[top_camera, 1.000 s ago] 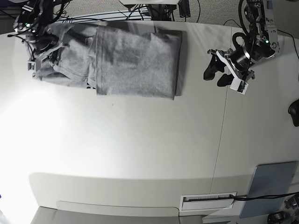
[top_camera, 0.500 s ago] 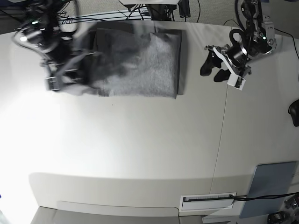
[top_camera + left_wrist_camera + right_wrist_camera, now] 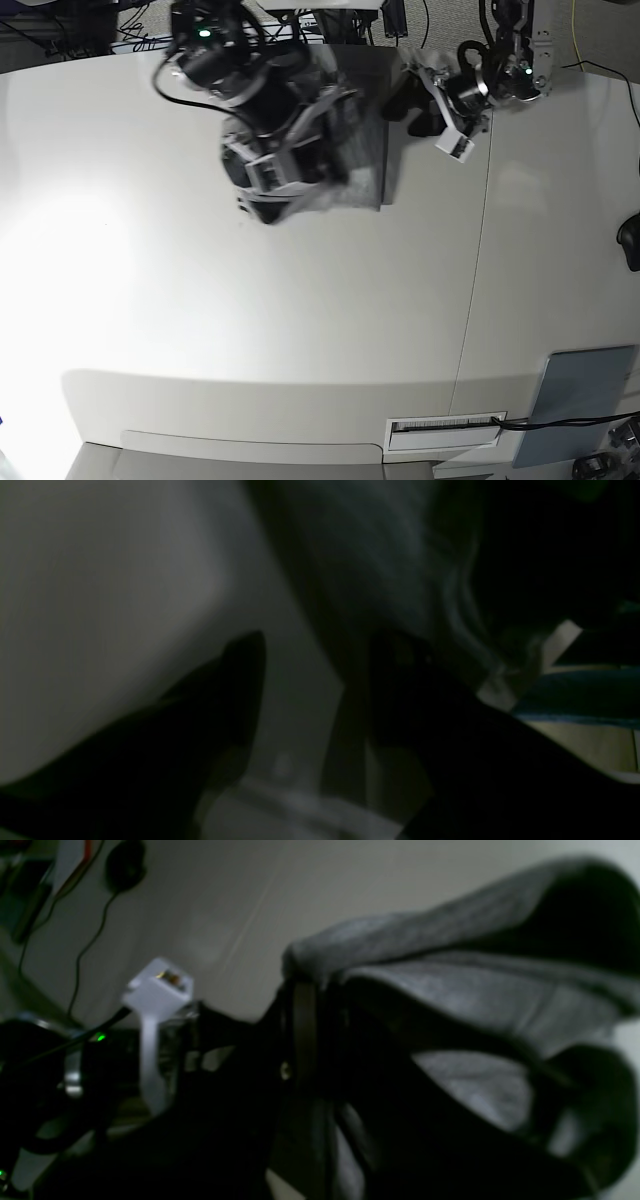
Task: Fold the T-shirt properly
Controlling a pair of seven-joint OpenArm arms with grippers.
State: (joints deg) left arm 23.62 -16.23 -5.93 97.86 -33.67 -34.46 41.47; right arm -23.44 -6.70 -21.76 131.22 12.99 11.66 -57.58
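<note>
Two robot arms folding a grey T-shirt point(image 3: 355, 130) on a white table point(image 3: 300, 300).
Right gripper point(image 3: 310, 990) clamps a shirt fold; left gripper point(image 3: 412, 105) gapes empty, far right.

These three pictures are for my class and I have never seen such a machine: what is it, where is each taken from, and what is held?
It is a robot with two arms over a white table. One picture looks down from overhead; the two dark ones come from cameras at each wrist. The right gripper is shut on a heather-grey cotton T-shirt and carries its edge across. The left gripper is open and empty by the shirt's other edge. A flat grey-blue pad lies in one corner.
</note>
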